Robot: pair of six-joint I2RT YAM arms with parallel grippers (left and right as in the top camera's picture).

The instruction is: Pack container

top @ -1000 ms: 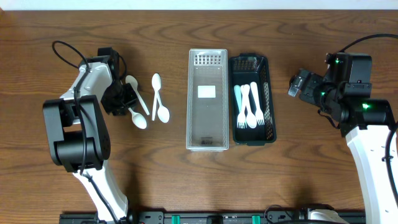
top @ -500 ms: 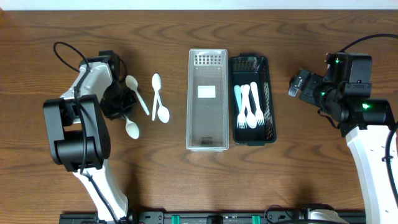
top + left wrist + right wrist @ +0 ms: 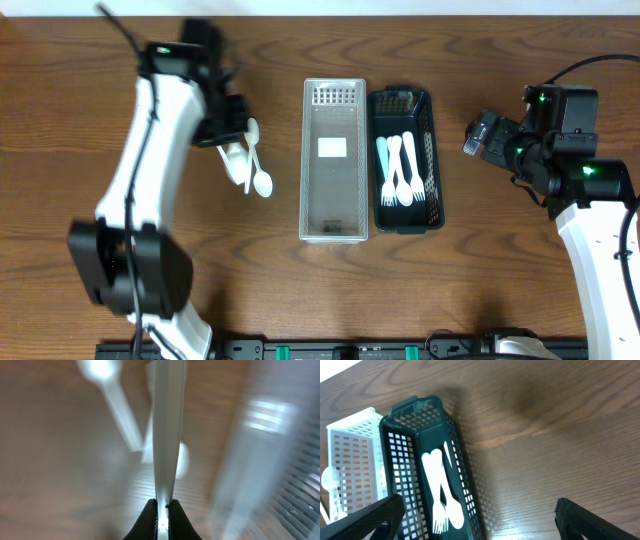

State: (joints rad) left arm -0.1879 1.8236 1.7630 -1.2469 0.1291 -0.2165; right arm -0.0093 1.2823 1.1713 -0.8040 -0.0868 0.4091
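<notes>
My left gripper is shut on the handle of a white plastic spoon and holds it above the table, just left of the clear container. Three more white spoons lie on the wood beneath it; they show blurred in the left wrist view. The clear container's edge is at the right of that view. The black basket holds several forks. My right gripper is open and empty, right of the basket, its fingers apart.
The clear container has a white label on its floor. The forks also show in the right wrist view. Bare wood lies between the basket and my right arm, and along the table's front.
My left gripper has closed on a spoon, lifted it off the table, and swung up and right toward the clear container. Three spoons stay on the wood. The right arm has not moved.
</notes>
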